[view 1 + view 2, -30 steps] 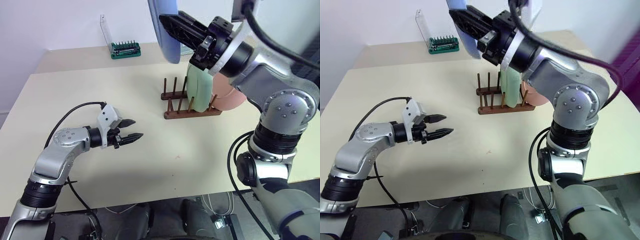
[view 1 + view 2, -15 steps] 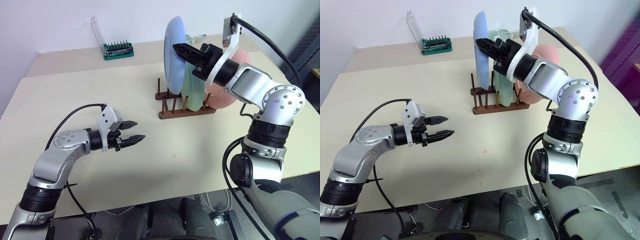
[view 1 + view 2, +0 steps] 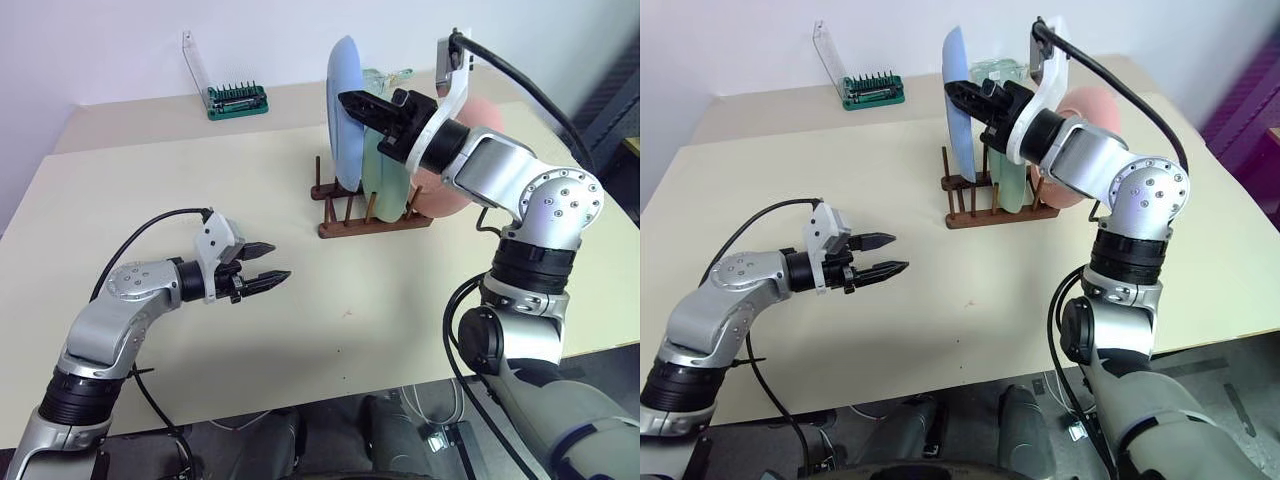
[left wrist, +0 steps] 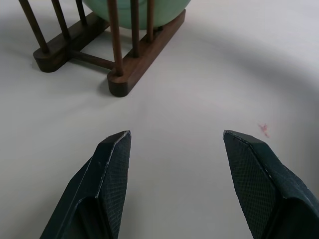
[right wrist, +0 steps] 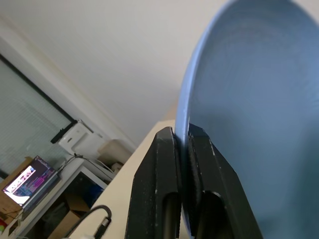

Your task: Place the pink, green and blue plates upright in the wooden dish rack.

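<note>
My right gripper [image 3: 347, 100] is shut on the rim of the blue plate [image 3: 343, 120] and holds it upright over the left end of the wooden dish rack [image 3: 372, 226]. The plate's lower edge is down among the peg tops; I cannot tell whether it rests on the rails. In the right wrist view both fingers [image 5: 154, 174] pinch the blue rim [image 5: 259, 99]. The green plate [image 3: 388, 190] stands in the rack beside it, and the pink plate [image 3: 452, 196] stands behind that, partly hidden by my arm. My left gripper [image 3: 270, 264] hovers open over the table, left of the rack [image 4: 124, 74].
A green bit holder with a clear lid [image 3: 237, 100] stands at the back of the table. A black cable [image 3: 150, 222] loops over my left arm. A small reddish mark [image 4: 263, 129] is on the tabletop [image 3: 300, 330] between my left gripper and the front edge.
The whole view has shifted. My right gripper has brought the blue plate down and forward to the rack's left end, rolling it more upright. The left gripper has stayed still.
</note>
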Robot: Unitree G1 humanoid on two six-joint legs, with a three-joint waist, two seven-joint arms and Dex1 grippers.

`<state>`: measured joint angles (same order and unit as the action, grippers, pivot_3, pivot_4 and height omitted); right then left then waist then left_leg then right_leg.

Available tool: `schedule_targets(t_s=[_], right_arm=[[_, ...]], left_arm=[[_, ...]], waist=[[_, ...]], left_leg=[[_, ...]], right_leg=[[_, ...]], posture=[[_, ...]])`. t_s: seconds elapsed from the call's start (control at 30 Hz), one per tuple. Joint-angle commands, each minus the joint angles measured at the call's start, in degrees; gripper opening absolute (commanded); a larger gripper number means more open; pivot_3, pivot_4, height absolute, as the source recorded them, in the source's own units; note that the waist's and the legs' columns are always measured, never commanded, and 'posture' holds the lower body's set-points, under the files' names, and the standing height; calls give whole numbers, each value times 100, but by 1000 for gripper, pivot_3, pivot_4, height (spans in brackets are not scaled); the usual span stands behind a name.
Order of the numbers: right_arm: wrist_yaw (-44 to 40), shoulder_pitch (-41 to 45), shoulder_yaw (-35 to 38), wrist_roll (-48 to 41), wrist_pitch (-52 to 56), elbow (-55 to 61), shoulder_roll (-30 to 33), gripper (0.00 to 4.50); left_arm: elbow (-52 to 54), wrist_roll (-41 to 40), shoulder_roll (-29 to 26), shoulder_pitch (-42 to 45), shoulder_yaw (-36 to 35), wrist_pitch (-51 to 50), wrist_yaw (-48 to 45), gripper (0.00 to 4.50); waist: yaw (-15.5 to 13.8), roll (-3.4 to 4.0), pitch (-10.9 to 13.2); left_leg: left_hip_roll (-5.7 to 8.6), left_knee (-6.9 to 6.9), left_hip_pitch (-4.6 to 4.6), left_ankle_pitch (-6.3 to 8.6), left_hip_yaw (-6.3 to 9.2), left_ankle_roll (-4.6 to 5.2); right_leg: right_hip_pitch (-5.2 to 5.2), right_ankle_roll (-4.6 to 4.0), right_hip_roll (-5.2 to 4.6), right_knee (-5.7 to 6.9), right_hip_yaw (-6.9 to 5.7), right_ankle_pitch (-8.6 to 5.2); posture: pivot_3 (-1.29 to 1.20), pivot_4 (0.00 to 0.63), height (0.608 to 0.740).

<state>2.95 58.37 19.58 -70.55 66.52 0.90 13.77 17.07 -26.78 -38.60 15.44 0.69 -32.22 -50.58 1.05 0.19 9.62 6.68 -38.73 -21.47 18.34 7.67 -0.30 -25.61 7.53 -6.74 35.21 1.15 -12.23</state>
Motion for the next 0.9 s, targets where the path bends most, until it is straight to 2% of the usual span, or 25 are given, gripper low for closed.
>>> schedule_targets(t_s=[0.03,0.5,0.63,0.77,0.9], right_arm=[[173,282,36,-383,-77,400,-22,46],[-112,-484,-337,196,-236,-190,24,46],[-285,-382,-436,453,-291,-209,59,1443],[-487,-255,-681,822,-322,98,257,3442],[-876,-215,-1057,1289,-347,674,797,3442]], left_arm=[[197,-68,-45,-10,-132,7,7,3033],[152,-45,0,64,-62,17,3,3033],[196,-50,3,27,-78,1,35,3033],[254,-68,-7,-26,-93,-19,66,3033],[323,-74,2,-67,-88,-44,117,3033]], waist=[[-3,0,0],[-6,0,0],[-6,0,0],[-11,0,0],[-28,0,0]], left_leg=[[0,1,0,0,0,0],[0,0,0,0,-2,0],[0,1,0,0,-3,0],[0,0,0,0,-3,0],[2,0,-3,0,-3,1]], right_leg=[[0,0,0,0,0,0],[0,0,-1,0,1,0],[0,0,0,-1,1,0],[0,0,-1,-1,1,0],[-2,0,-2,-1,1,0]], posture=[[0,150,740],[0,150,740],[0,150,740],[0,150,740],[0,150,740]])
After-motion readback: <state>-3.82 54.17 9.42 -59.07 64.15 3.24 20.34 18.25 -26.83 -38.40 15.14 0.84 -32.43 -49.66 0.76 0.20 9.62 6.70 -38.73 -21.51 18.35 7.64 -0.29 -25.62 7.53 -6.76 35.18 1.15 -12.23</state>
